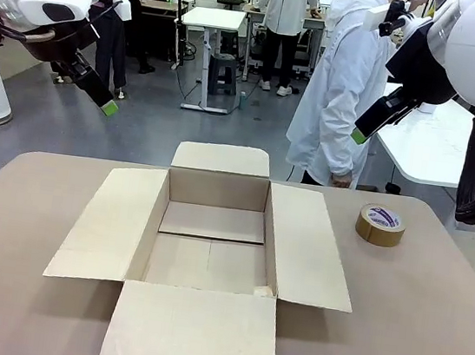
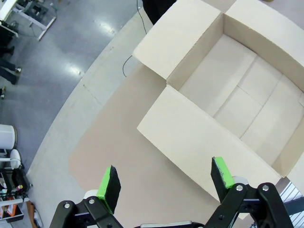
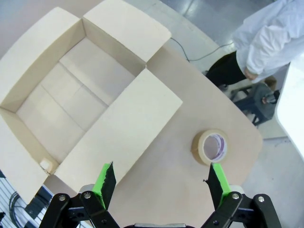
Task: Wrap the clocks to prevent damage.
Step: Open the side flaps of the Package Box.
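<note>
The clocks are out of view. My left gripper (image 1: 106, 108) hangs high above the table's far left, open, with nothing between its green pads (image 2: 110, 186). My right gripper (image 1: 358, 137) hangs high at the far right, also open and empty; one of its fingers (image 3: 105, 183) rises over the box flap. An open brown cardboard box (image 1: 218, 190) lies in the middle of the table with all its flaps spread flat. In the left wrist view the box (image 2: 199, 128) lies ahead and below; in the right wrist view the box (image 3: 128, 123) sits to the left.
A brown tape roll (image 1: 380, 224) (image 3: 209, 147) lies on the tan table (image 1: 430, 308) at the far right. A person in a white coat (image 1: 341, 86) (image 3: 270, 33) stands at the far edge. A small whitish scrap (image 3: 45, 165) sits in one corner of the box.
</note>
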### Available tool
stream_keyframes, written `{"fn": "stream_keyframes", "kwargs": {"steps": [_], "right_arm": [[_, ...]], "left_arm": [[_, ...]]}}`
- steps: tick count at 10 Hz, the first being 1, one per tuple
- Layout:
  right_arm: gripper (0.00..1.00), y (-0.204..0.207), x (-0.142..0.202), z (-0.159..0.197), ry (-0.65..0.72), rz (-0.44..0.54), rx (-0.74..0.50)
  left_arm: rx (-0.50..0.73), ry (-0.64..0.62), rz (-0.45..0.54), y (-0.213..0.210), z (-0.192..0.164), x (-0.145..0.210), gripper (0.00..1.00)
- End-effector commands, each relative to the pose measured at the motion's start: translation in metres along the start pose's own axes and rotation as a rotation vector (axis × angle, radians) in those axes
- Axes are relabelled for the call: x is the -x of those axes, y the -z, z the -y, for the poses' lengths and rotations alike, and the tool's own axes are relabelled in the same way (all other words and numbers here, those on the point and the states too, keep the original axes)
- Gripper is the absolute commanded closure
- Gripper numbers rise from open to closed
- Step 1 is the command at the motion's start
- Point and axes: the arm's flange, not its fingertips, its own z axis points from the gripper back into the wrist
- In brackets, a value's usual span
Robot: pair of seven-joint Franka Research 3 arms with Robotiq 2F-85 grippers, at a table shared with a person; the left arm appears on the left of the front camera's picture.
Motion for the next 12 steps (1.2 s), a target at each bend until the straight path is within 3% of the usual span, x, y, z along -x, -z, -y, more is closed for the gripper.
{"fn": "stream_keyframes", "kwargs": {"steps": [1,3,5,8,12], "right_arm": [[0.0,-0.007,0.003,0.014,-0.061,0.047,-0.13],[0.0,-0.022,0.024,0.05,-0.26,0.176,-0.431],[0.0,-0.024,0.047,0.082,-0.294,0.278,-0.598],[0.0,-0.007,0.083,0.122,-0.201,0.333,-0.593],[0.0,-0.012,0.128,0.148,-0.09,0.405,-0.569]], "left_arm": [[0.143,0.049,0.039,-0.007,-0.019,0.002,0.0],[0.402,0.144,0.114,-0.026,-0.049,0.016,0.0],[0.526,0.146,0.273,-0.04,-0.085,0.036,0.0],[0.455,0.112,0.337,-0.035,-0.12,0.07,0.0],[0.386,0.06,0.352,-0.048,-0.146,0.109,0.0]]}}
